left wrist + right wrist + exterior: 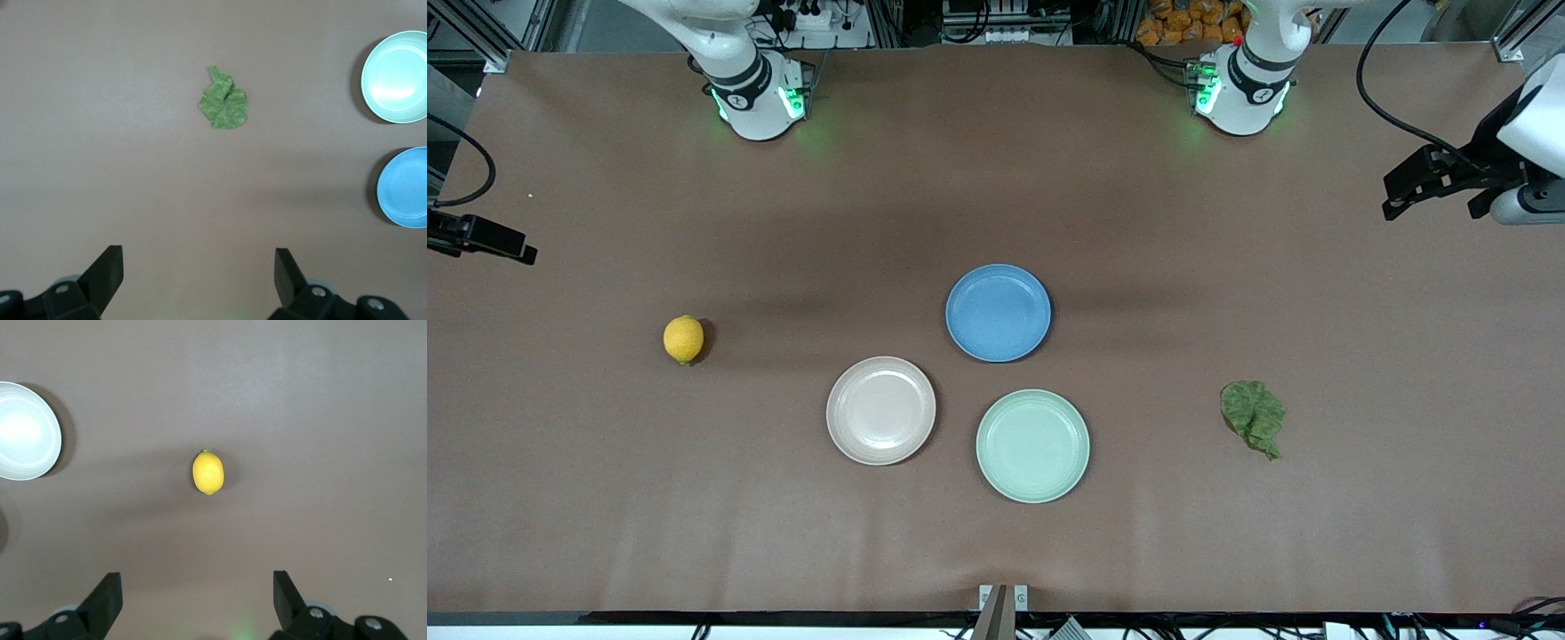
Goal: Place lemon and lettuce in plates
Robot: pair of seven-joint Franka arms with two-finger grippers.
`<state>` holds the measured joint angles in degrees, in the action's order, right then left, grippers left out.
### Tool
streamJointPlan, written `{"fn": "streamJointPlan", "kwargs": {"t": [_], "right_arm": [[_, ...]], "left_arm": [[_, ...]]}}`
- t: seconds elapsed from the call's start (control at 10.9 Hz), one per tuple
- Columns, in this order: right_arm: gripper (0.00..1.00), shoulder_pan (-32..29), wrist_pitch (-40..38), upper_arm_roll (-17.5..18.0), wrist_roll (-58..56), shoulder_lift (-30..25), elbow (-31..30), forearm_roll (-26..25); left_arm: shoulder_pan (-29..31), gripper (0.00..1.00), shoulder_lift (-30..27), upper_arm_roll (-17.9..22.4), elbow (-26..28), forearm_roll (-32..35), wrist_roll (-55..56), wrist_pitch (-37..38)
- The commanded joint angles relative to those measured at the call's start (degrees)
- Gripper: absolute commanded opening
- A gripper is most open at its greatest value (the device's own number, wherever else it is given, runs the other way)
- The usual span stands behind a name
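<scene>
The yellow lemon [683, 339] lies on the brown table toward the right arm's end; it also shows in the right wrist view [208, 473]. The dark green lettuce [1254, 415] lies toward the left arm's end and shows in the left wrist view [224, 102]. The pale pink-beige plate [880, 410] and the mint green plate [1032, 445] sit side by side mid-table, both empty. My left gripper [1400, 191] hangs open and empty over the left arm's end of the table [199, 267]. My right gripper [516, 249] hangs open and empty over the right arm's end [197, 587].
An empty blue plate [998, 312] sits farther from the front camera than the two pale plates, close to both. The mint plate [397, 77] and blue plate [407, 187] show in the left wrist view, the pink-beige plate [20, 430] in the right wrist view.
</scene>
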<state>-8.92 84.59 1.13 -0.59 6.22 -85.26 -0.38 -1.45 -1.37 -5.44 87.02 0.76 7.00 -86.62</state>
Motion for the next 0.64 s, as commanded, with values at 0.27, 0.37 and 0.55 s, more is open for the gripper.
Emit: {"fn": "streamJointPlan", "kwargs": {"t": [0.27, 0.37, 0.55], "right_arm": [[1.0, 0.31, -0.13, -0.25, 0.86, -1.38, -1.4, -0.06], [1.0, 0.31, -0.13, -0.25, 0.86, -1.38, -1.49, -0.06], [1.0, 0.31, -0.13, -0.25, 0.77, -1.38, -1.57, -0.06]], "left_arm": [[-0.22, 1.0, 0.23, -1.15, -0.71, 1.44, 1.17, 1.19], [-0.13, 1.0, 0.23, -1.15, -0.71, 1.44, 1.09, 1.19], [-0.05, 1.0, 0.31, -1.15, -0.62, 1.44, 1.09, 1.19]]}}
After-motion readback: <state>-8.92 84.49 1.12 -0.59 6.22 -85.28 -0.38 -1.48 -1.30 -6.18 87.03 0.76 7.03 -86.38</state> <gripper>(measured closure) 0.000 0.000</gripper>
